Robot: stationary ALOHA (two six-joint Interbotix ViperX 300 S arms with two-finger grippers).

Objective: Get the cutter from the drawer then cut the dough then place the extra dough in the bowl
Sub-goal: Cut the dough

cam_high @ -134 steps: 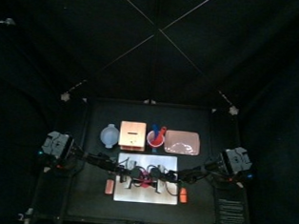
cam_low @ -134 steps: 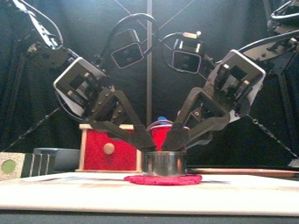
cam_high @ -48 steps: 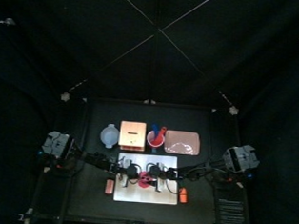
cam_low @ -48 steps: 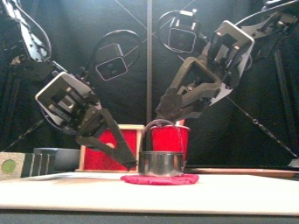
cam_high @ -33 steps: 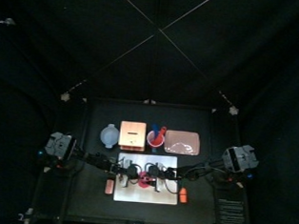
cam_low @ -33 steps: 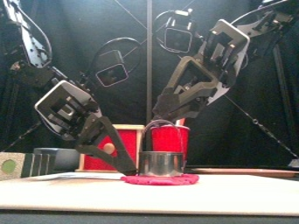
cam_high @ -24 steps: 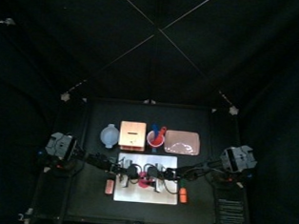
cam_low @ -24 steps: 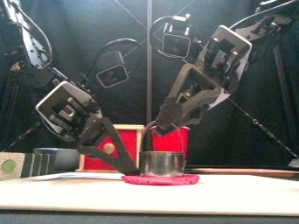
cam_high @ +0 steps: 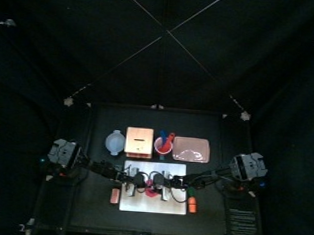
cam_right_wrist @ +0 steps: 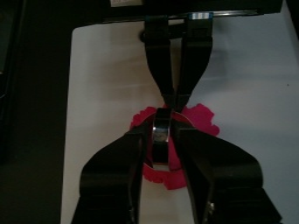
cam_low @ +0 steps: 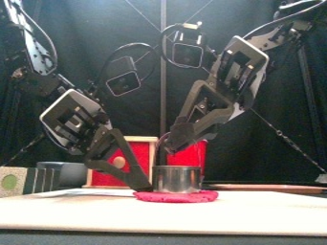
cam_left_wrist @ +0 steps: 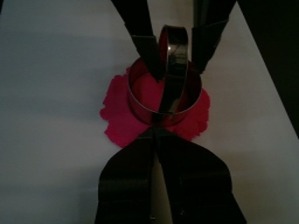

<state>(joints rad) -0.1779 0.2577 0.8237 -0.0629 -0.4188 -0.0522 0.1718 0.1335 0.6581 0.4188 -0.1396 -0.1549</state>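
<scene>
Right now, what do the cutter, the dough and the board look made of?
Cutter: metal, going by its shiny wall, which mirrors the red. Dough: soft, matte, clay-like stuff with a ragged edge. Board: probably plastic, smooth plain white.

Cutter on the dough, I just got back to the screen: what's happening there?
Both arms are on the cutter, which stands upright on the pink dough on the white cutting board. The left claw pinches the cutter's rim from the left, and the right claw, reaching down from above, is closing on its flat metal handle. Dough shows all around the cutter; none is lifted off yet.
</scene>
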